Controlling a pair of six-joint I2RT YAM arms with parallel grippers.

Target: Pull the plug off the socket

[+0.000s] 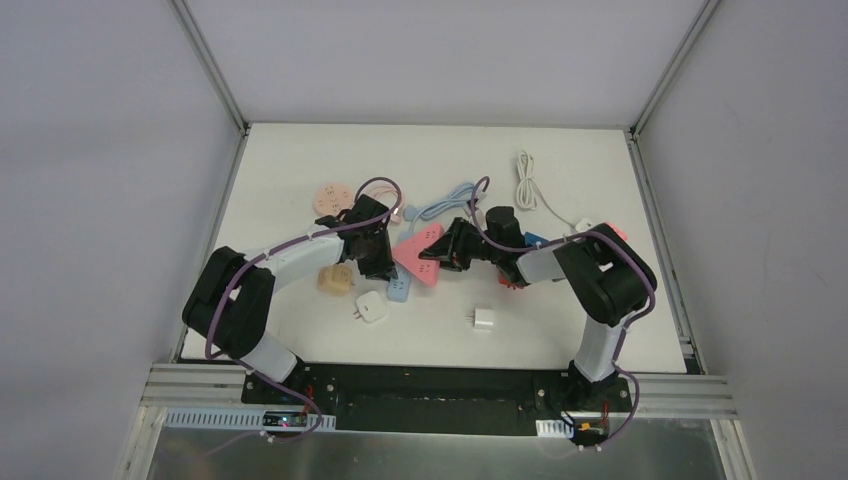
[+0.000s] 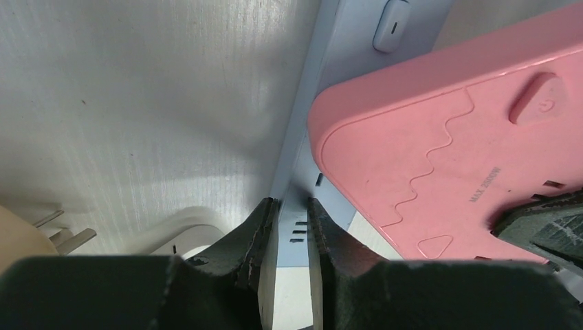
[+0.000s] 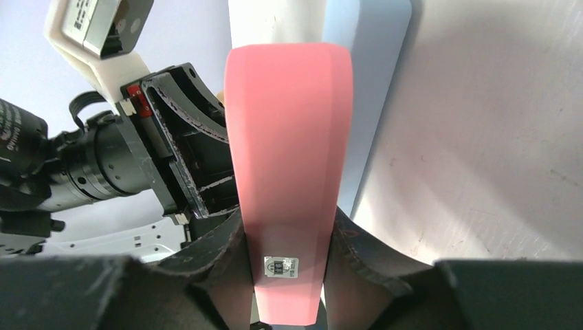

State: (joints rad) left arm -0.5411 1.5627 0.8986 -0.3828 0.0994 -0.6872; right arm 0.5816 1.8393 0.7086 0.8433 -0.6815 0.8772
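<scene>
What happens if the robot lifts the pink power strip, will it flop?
It would probably stay stiff: the pink power strip looks like a hard moulded shell. Its smooth sides might slip in the right gripper. Being flat, it seems unlikely to roll.

The left arm [image 1: 290, 255] and right arm [image 1: 600, 280] bend inward, wrists low and facing each other. The left pincer [image 2: 292, 210] is empty, just over a blue strip. The right pincer [image 3: 289, 237] clamps the pink strip [image 3: 289, 137] from both sides.
</scene>
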